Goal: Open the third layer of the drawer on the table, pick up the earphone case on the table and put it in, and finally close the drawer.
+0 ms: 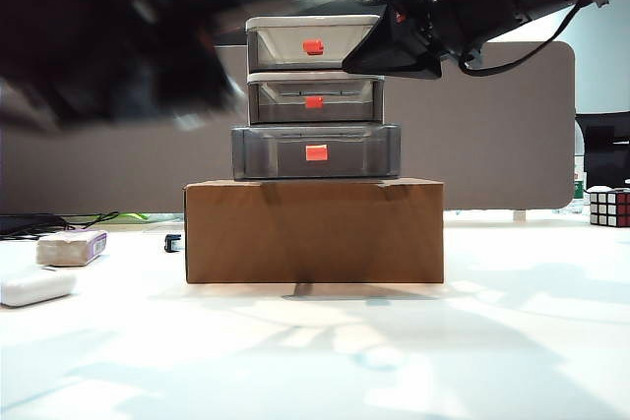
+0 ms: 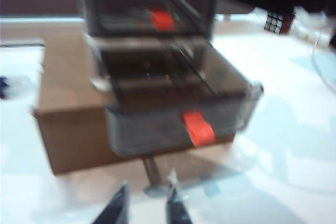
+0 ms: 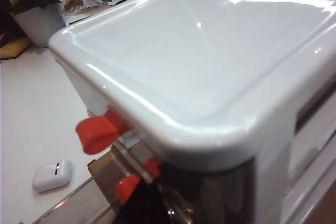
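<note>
The drawer [image 1: 315,95] stands on a brown cardboard box. Its third layer [image 1: 315,151] is pulled out toward the front; in the left wrist view this smoky drawer [image 2: 173,124] juts forward with its red handle [image 2: 198,128]. The white earphone case [image 1: 34,287] lies on the table [image 1: 394,341] at the far left and also shows in the right wrist view [image 3: 52,175]. My left gripper [image 2: 148,199] hovers open and empty in front of the box, its arm [image 1: 108,36] a blur. My right gripper [image 1: 379,56] rests against the unit's top right; its jaws are hidden in shadow.
The cardboard box [image 1: 313,231] raises the unit off the table. A beige block with a purple label [image 1: 71,248] lies just behind the earphone case. A puzzle cube [image 1: 608,209] sits at the far right. A potted plant [image 3: 31,3] stands beyond the unit.
</note>
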### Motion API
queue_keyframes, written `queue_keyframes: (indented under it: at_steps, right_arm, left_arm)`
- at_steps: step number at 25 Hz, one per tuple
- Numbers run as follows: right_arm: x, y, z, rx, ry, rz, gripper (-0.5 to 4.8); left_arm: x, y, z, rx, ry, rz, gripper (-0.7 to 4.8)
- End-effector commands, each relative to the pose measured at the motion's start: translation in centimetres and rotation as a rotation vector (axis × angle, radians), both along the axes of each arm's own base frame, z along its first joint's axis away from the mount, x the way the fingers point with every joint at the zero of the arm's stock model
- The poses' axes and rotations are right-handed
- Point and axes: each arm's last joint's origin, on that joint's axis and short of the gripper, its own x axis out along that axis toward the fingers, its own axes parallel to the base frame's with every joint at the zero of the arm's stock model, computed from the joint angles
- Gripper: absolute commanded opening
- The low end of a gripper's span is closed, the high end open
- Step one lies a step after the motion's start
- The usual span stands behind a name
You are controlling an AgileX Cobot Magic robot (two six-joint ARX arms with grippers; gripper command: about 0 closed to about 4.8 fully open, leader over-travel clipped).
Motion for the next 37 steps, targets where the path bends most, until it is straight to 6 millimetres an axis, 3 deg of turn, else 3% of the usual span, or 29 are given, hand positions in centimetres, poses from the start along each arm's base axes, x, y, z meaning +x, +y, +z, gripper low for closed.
queue_keyframes:
  at_steps: [1,5,9,10,14,17,20,24,25,26,28,37]
  right_arm:
    - [0.0,0.1,0.4,0.015,-0.012,0.027,-0.05]
    - [-0.1,0.1,0.2,0.011,0.011,0.054,-0.05]
    - [-0.2,0.2,0.1,0.012,0.019,0.073,-0.05]
    - [-0.2,0.2,0.1,0.01,0.027,0.078,-0.05]
    - [-0.4,0.4,0.0,0.009,0.042,0.103,-0.05]
    - [-0.4,0.5,0.0,0.011,0.044,0.108,-0.05]
    - [-0.5,0.6,-0.1,0.013,0.048,0.125,-0.06]
    - [-0.6,0.6,-0.3,0.006,0.069,0.129,-0.05]
    - [-0.6,0.5,-0.4,-0.001,0.085,0.128,-0.06]
    - [-0.6,0.5,-0.5,-0.004,0.092,0.128,-0.05]
    - [-0.7,0.5,-0.6,-0.007,0.099,0.129,-0.06]
    - [-0.7,0.5,-0.6,-0.008,0.103,0.128,-0.05]
  left_arm:
    - [0.2,3.2,1.8,0.026,0.062,-0.071,0.94]
    - [2.2,8.5,2.3,0.021,0.188,-0.09,0.95]
    - [4.1,11.3,2.2,-0.057,0.266,-0.147,0.86]
    - [5.1,12.7,1.9,-0.048,0.284,-0.139,0.75]
    - [7.1,15.6,0.4,0.035,0.33,-0.19,0.76]
    - [8.0,16.6,-0.7,0.094,0.372,-0.164,0.96]
    - [8.5,16.8,-1.3,0.042,0.421,-0.137,1.23]
    - [9.0,16.8,-1.5,0.106,0.381,-0.158,1.49]
    - [9.2,16.7,-1.4,0.173,0.33,-0.181,2.54]
    - [9.2,16.8,-1.3,0.215,0.3,-0.192,3.26]
    - [9.3,16.8,-1.2,0.281,0.254,-0.199,3.82]
    - [10.7,16.8,-2.4,0.372,0.24,-0.199,3.82]
